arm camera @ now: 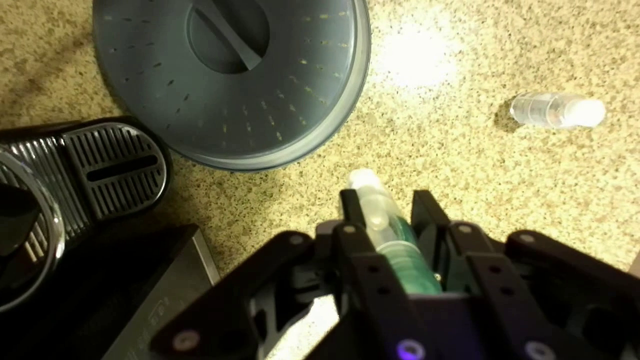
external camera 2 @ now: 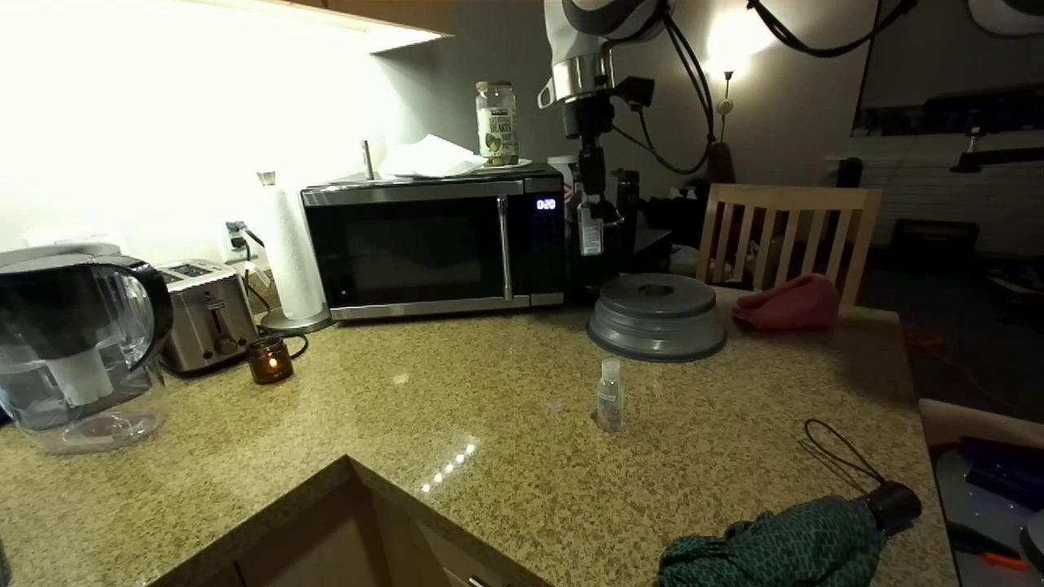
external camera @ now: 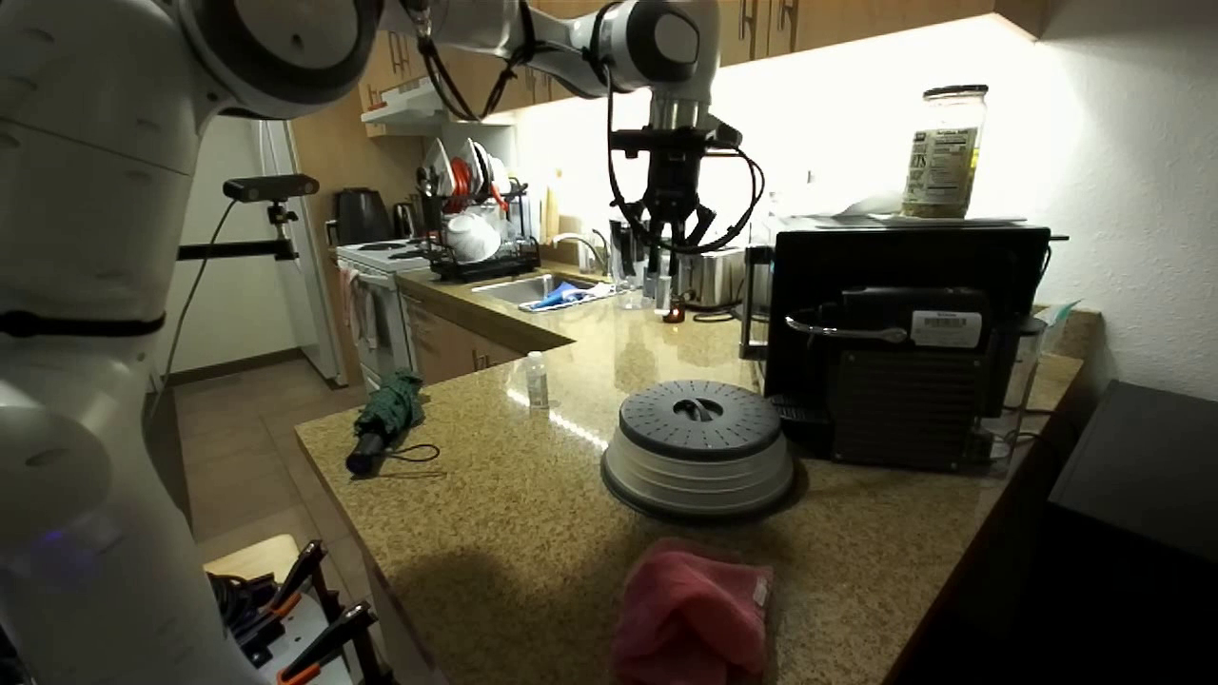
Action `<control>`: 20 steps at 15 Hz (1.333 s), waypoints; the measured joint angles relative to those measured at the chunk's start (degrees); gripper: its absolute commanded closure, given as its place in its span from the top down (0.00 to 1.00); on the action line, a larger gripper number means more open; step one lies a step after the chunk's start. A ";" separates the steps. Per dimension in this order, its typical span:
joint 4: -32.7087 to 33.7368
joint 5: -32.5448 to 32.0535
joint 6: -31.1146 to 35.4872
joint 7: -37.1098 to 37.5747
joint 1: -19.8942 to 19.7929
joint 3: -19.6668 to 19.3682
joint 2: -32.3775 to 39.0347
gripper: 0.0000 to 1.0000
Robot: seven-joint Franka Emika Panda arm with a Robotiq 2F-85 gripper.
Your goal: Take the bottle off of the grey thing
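currently off the grey dome: the bottle, held in midair by the gripper

the microwave stands on the counter, door closed, its inside too dark to make out. the sink holds a blue item, and next to it the black dish rack is packed with upright plates, some red pieces and a white bowl.

the grey dome sits flat on the counter, slots and a handle on top; what it covers is hidden. the clear pitcher has a white filter inside; its water level is unclear.

the gripper is closed on the bottle, a finger on either side. on top of the microwave a labelled glass jar shows yellow-green through its side. a small amber glass jar near the toaster has an orange glow within.

the bottle in the grip is translucent, pale at the cap, teal-green toward the palm, liquid or label hard to say; in the wrist view counter shows around its cap, with the grey dome to one side. a second bottle, clear, stands upright on the counter, apart from the grey dome, its fill unclear.
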 measured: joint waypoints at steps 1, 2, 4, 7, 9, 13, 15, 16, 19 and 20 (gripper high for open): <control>0.87 -0.33 -0.23 -0.18 0.27 0.08 0.67 0.11; 1.70 -0.65 -0.32 -0.37 0.43 0.26 1.35 0.11; 3.45 -1.22 -0.38 -0.66 0.82 0.50 2.83 0.11; 6.09 -1.32 -0.44 -1.66 1.07 1.02 5.25 0.11; 7.72 -1.31 -0.43 -2.05 1.08 1.34 6.82 0.11; 10.16 -1.28 -0.21 -2.89 1.08 1.77 9.40 0.11; 11.06 -1.28 0.25 -2.89 1.08 1.94 10.48 0.11; 11.37 -1.28 0.93 -2.89 1.08 2.00 10.99 0.11; 11.77 -1.28 3.48 -2.88 1.13 2.03 12.43 0.11; 11.87 -1.29 4.28 -2.88 1.17 2.03 12.99 0.11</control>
